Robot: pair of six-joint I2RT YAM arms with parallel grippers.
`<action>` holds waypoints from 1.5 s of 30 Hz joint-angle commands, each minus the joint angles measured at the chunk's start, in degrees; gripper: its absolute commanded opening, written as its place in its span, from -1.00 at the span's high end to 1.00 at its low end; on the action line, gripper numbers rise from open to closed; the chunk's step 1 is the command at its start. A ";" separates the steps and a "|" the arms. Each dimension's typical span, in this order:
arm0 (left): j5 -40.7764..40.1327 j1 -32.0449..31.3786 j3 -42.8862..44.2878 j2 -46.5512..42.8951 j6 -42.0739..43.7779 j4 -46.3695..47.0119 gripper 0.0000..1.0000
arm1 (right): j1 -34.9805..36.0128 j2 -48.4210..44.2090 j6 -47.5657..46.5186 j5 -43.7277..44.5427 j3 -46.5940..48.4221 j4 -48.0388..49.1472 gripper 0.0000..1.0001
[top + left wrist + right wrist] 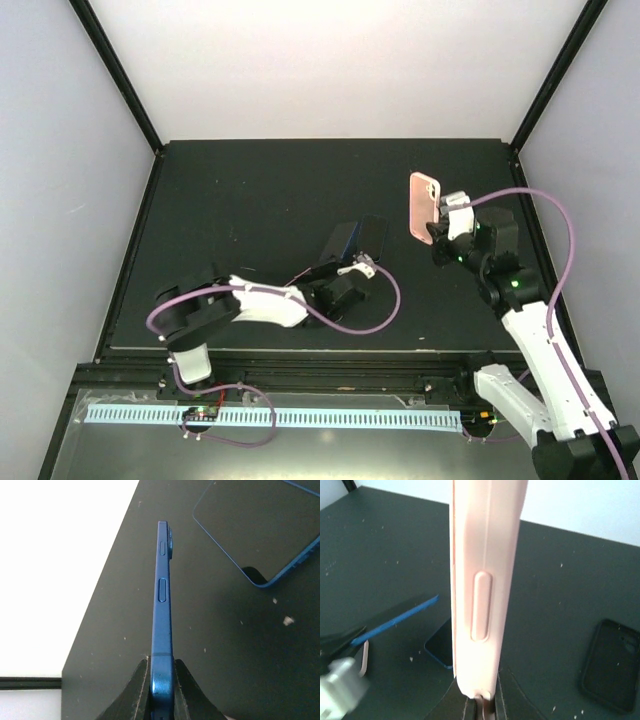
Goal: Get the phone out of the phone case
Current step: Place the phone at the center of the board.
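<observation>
Right wrist: pink case [485, 580] in claw [482, 702]

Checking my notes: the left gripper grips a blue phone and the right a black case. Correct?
No: the right gripper holds a pink case, as the right wrist view shows. The left gripper does grip the blue phone.

blue phone [162, 625]; pale pink phone case [485, 580]; black case [611, 666]; matte black table [260, 190]; purple cables [350, 330]
</observation>
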 commanded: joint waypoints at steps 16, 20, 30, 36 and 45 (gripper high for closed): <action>5.93 8.70 16.46 16.05 11.58 -1.20 0.80 | -0.60 -3.05 -1.23 3.39 -5.85 2.84 0.98; 6.05 9.00 18.16 18.04 10.35 -3.88 0.62 | -0.59 -2.08 -1.07 3.42 -5.94 3.13 0.98; 9.82 9.67 19.07 12.68 0.18 -14.74 -0.09 | -0.60 -1.29 -1.36 3.98 -6.10 3.46 0.98; 17.05 10.04 19.37 7.25 -5.87 -19.34 -0.31 | -0.60 -0.09 -1.52 4.30 -6.14 3.42 0.98; 26.68 10.14 18.34 -2.72 -15.40 -29.66 -0.43 | -1.89 2.10 -2.42 7.13 -3.57 2.41 0.98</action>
